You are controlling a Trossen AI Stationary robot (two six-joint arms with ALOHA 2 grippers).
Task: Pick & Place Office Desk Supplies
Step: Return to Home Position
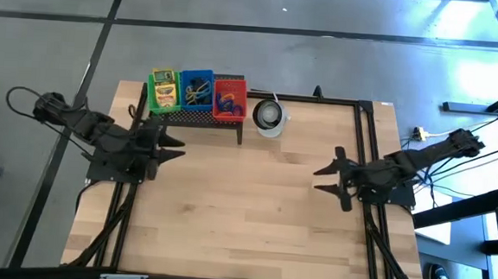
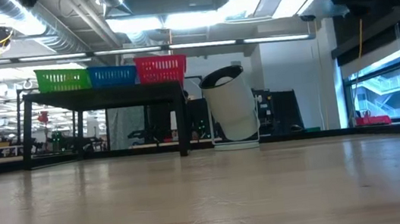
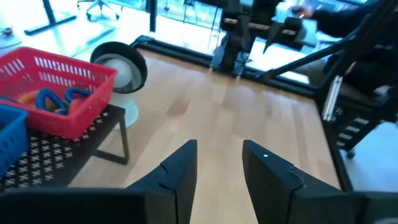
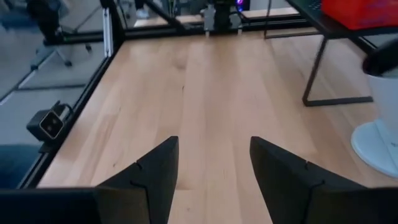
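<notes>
Planked wood tabletop (image 2: 211, 202), flat rectangular crayon boxes (image 1: 163, 82)

The rack (image 1: 200, 118) stands on the table (image 1: 252, 226), just beside the left gripper (image 1: 181, 148), toward the far edge. Three bins sit in a row on it: the crayon bin (image 1: 163, 89) behind that gripper's tips, the band bin (image 1: 197, 90) in the middle, and the third bin (image 1: 230, 98) nearest the cup (image 1: 269, 116). The cup stands on the table just past the rack's end, ahead of the left gripper and to one side. The right gripper (image 1: 318, 179) faces the left one from well apart.
</notes>
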